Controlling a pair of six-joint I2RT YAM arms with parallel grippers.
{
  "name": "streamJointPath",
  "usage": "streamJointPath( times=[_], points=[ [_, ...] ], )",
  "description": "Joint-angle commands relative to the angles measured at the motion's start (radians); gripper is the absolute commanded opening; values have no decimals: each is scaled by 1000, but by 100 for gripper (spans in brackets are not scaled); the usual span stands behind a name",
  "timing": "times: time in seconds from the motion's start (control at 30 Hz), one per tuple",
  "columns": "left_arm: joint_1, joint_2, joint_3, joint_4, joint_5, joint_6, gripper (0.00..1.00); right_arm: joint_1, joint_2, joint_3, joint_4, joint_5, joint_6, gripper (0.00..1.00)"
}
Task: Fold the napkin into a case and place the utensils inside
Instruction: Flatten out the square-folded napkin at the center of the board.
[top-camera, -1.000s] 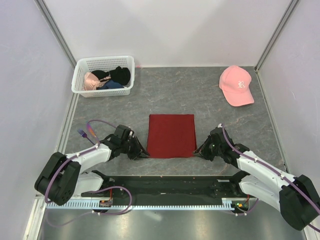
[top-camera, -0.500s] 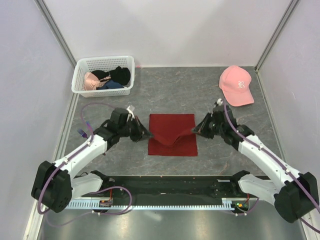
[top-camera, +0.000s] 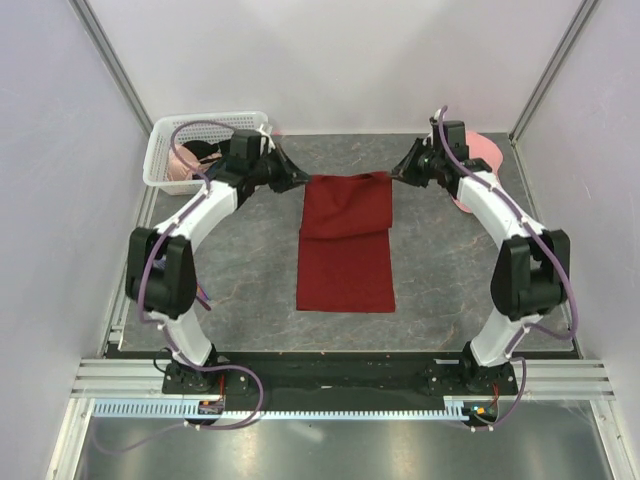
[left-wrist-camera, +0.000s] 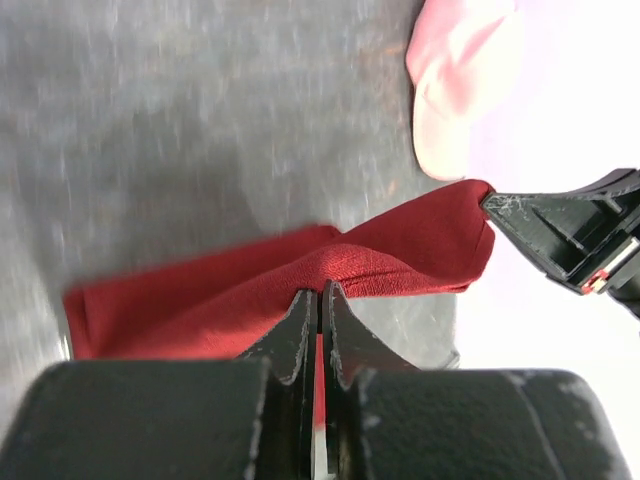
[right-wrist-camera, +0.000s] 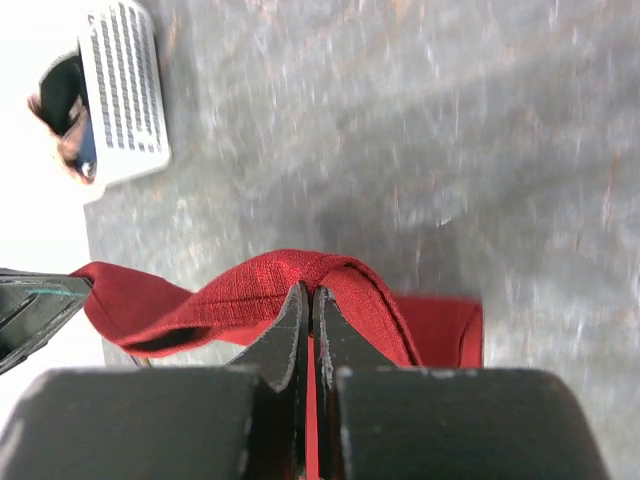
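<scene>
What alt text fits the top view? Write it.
The left hand and right hand each pinch a far corner of the dark red napkin, its near part flat on the table; white basket far left, pink cap far right.

A laboratory robot test cell is indicated. A grey marbled tabletop (top-camera: 440, 270) is enclosed by plain white panels (top-camera: 350, 60) held in aluminium posts (top-camera: 110, 62) at upper left and right. A left arm (top-camera: 205, 212) and right arm (top-camera: 490, 205) are bolted to a black rail (top-camera: 340, 372) above a slotted cable duct (top-camera: 330, 408) at the bottom.
</scene>
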Motion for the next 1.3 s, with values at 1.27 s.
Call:
streamJointPath(
  times=[1.27],
  points=[
    [40,-186,-460,77,333,76,2,19,-206,-462,84,-202,12,0]
  ],
)
